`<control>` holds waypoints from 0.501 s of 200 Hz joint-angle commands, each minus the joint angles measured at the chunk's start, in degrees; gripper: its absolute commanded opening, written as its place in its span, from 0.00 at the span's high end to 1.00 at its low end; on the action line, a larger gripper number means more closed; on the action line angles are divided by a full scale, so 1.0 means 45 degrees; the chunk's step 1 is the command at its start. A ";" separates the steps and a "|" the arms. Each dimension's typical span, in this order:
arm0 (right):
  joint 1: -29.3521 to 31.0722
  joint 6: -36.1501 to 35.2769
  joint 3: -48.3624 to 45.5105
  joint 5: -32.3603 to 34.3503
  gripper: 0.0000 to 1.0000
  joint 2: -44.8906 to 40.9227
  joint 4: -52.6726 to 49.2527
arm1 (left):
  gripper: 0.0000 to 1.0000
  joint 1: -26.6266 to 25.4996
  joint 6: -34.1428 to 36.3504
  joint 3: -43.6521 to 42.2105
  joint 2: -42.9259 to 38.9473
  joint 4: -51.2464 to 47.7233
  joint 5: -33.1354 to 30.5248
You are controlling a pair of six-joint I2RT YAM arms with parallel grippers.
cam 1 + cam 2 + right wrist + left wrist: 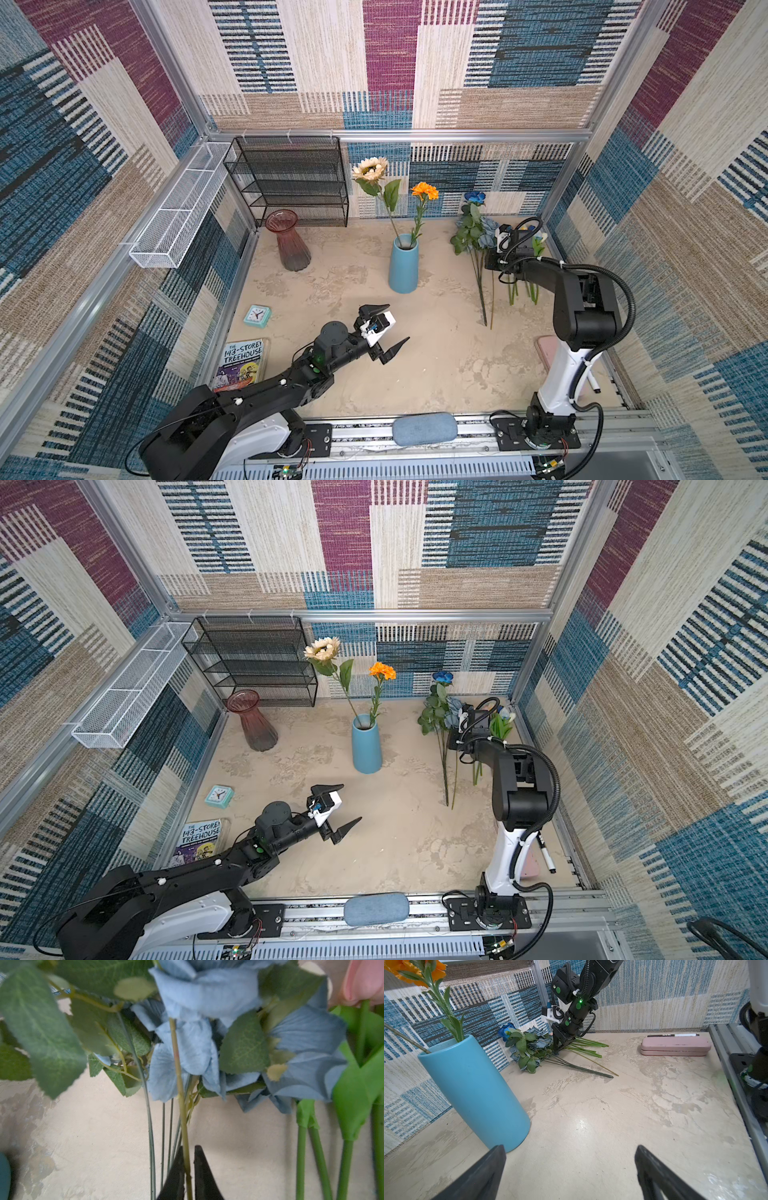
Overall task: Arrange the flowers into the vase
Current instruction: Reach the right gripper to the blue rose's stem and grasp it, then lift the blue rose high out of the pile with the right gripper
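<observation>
In both top views the left gripper (pixel 399 323) hovers over the bare table (pixel 436 365) in the lower middle, with jaws spread wide and holding nothing. The blue vase (pixel 403 270) stands at the centre with the cream sunflower (pixel 370 168) and the orange bloom (pixel 424 191) already in it. The other flowers (pixel 473 237) lie in a pile at the right, near the back wall. The right arm bends down over them and hides its own jaws here. Only these views show the book (pixel 243 361) at lower left — its cover reads "THE 143-STOREY TREEHOUSE" — with a small clock (pixel 257 316) and a pink glass vase (pixel 291 243).

The left wrist view shows the two wide fingers (pixel 483 1174) at the bottom edge. In the upper middle the right gripper (pixel 558 1049) has its tips down among the stems, and a pink case (pixel 675 1046) lies at the right.

The right wrist view alone shows the grip forming — the jaws are narrow, still closing around one olive stem (pixel 180 1084) below the dusty-blue roses (pixel 207 991). Green tulip stems (pixel 301 1157) lie apart at the right.
</observation>
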 commanded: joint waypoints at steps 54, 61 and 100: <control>0.0063 -0.0337 -0.0039 -0.0556 0.94 -0.0850 0.0240 | 0.00 -0.0008 -0.0135 0.0034 -0.0069 0.0124 0.0160; 0.0075 -0.0342 -0.0037 -0.0532 0.95 -0.0929 0.0238 | 0.00 -0.0003 -0.0135 0.0054 -0.0050 0.0132 0.0170; 0.0097 -0.0305 -0.0212 -0.0371 0.97 -0.1647 0.0233 | 0.00 -0.0008 -0.0086 0.0005 -0.0102 0.0165 0.0136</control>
